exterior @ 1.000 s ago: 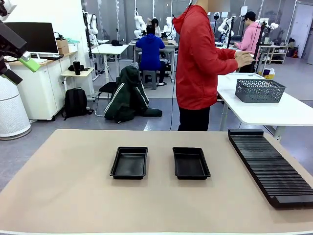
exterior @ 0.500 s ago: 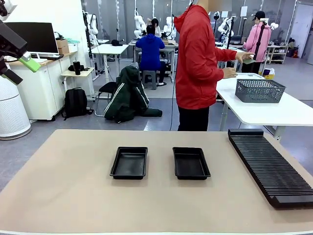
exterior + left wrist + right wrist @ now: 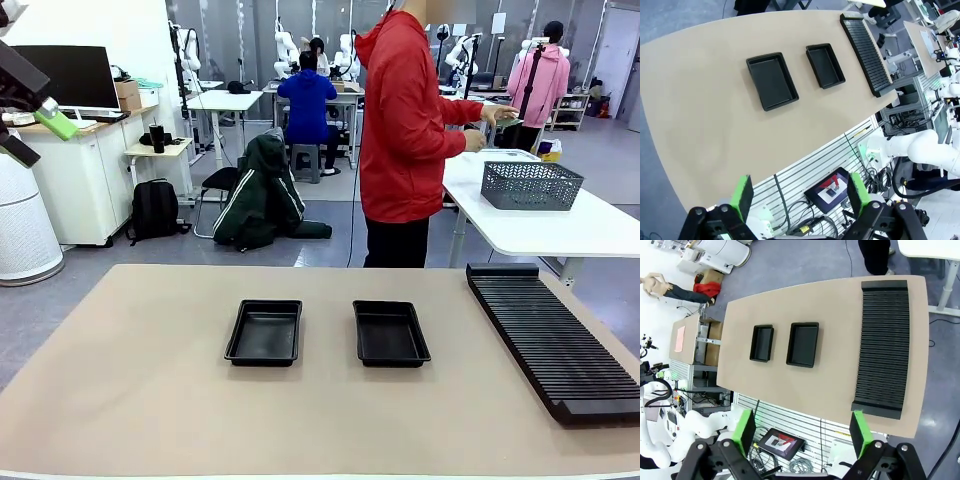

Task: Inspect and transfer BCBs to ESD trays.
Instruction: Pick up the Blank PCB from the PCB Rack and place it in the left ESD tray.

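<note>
A tan table (image 3: 130, 400) in a busy lab carries two ESD trays (image 3: 802, 345) — the left tray (image 3: 264, 332) and the right tray (image 3: 391, 333) — side by side near its middle, just apart. Each is shallow, black and glossy, with a raised sloped rim and rounded corners, its floor bare. One black ribbed rack (image 3: 555, 340) lies to their right. The left gripper (image 3: 800, 192) and right gripper (image 3: 802, 432) hang high above, fingers spread wide, holding nothing.

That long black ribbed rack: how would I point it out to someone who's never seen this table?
Start at the big tan table. The rack lies along its right side. Unlike the two small black trays mid-table, it is long and closely ribbed.
</note>
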